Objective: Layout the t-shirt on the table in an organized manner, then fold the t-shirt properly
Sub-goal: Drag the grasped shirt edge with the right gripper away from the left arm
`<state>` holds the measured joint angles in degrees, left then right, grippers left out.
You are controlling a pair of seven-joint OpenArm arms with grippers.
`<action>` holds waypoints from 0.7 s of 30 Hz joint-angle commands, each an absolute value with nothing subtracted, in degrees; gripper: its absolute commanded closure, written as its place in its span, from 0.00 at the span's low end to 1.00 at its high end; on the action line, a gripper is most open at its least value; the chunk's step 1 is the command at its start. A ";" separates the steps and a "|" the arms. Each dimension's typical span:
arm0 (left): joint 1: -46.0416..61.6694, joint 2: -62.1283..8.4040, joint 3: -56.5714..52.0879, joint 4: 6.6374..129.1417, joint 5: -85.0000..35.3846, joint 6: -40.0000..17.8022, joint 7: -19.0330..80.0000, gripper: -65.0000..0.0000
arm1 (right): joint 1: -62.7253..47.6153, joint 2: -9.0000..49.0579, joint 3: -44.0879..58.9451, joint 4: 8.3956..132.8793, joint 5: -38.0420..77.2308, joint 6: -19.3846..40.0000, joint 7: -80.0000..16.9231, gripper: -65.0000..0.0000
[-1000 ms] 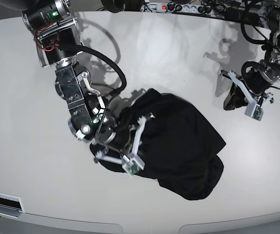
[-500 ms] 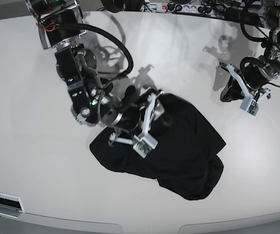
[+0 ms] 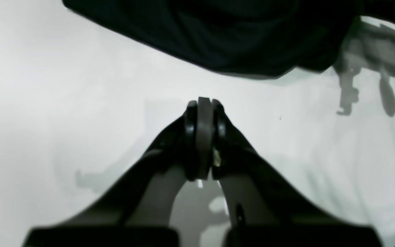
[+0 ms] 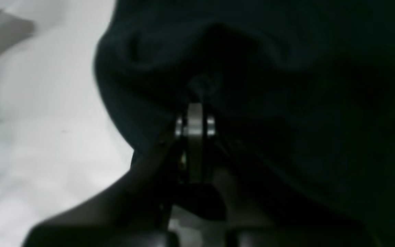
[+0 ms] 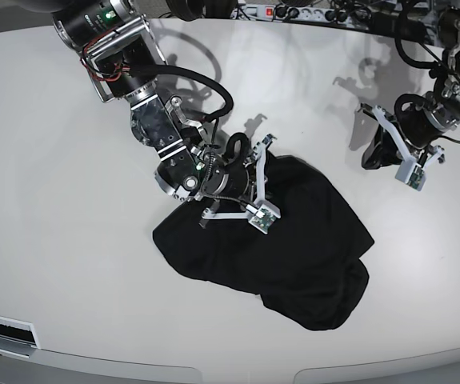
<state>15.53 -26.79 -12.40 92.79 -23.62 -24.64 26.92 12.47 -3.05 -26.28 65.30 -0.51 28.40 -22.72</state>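
The black t-shirt [image 5: 294,248] lies crumpled in a loose heap on the white table [image 5: 54,240], right of centre. My right gripper [image 5: 252,170] sits at the heap's upper left edge. In the right wrist view its fingertips [image 4: 195,113] are pressed together, and the t-shirt [image 4: 286,103] puckers right at their tips. My left gripper [image 5: 374,156] hovers over bare table to the right of the shirt. It is shut with nothing in it [image 3: 204,103], and the t-shirt [image 3: 235,34] is only at the top of the left wrist view.
A power strip [image 5: 294,12] and cables run along the table's far edge. The left arm's body [image 5: 446,96] stands at the far right. A dark slot [image 5: 2,332] sits at the near left corner, by the rounded front edge.
My right arm has swung from the shirt's lower left edge up to its upper left edge. The shirt's left side lies nearly as before. The left arm has hardly moved.
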 commanded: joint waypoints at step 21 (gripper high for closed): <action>15.22 -27.62 -12.78 93.62 -24.51 -24.88 25.32 1.00 | 13.82 5.04 -15.59 109.93 5.45 18.15 -31.38 1.00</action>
<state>15.53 -26.79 -12.40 92.79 -23.62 -24.67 26.79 12.38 5.10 -15.99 108.75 5.56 18.59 -33.41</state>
